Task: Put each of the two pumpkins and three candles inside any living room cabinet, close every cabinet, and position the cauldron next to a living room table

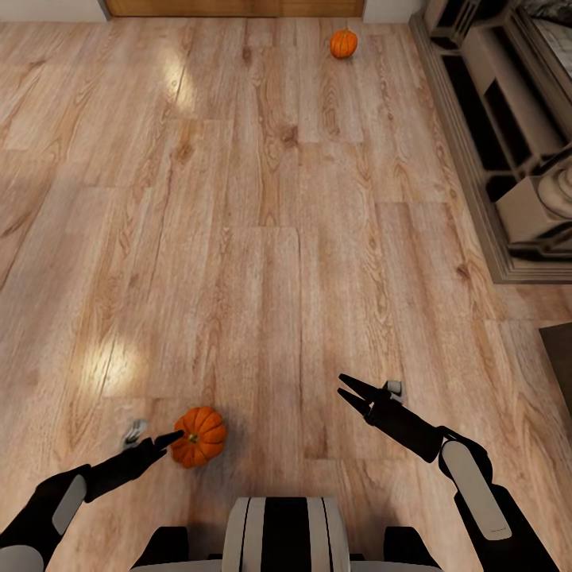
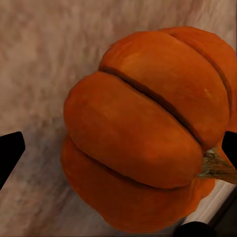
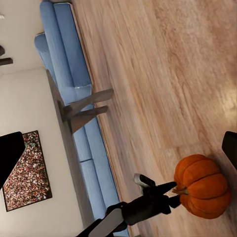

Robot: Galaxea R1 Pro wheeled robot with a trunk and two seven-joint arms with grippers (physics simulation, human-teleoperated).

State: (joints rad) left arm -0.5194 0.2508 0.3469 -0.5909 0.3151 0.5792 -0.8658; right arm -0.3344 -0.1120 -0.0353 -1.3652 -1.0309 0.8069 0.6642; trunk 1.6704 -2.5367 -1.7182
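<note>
A bright-orange ribbed pumpkin [image 1: 200, 435] lies on the wood floor just in front of my base, seen close up in the left wrist view [image 2: 143, 133] and also in the right wrist view [image 3: 201, 186]. My left gripper [image 1: 171, 438] is open, and its fingers [image 2: 10, 153] stand wide apart on either side of this pumpkin. My right gripper [image 1: 350, 392] hovers open over bare floor to the right, holding nothing. A second pumpkin [image 1: 343, 44] sits far ahead near the back wall.
A grey shelf unit [image 1: 492, 143] runs along the right side, with a dark mat edge [image 1: 560, 349] below it. A brown wooden front [image 1: 238, 8] lines the far wall. The right wrist view shows a blue sofa [image 3: 74, 84] and a framed picture [image 3: 29, 168].
</note>
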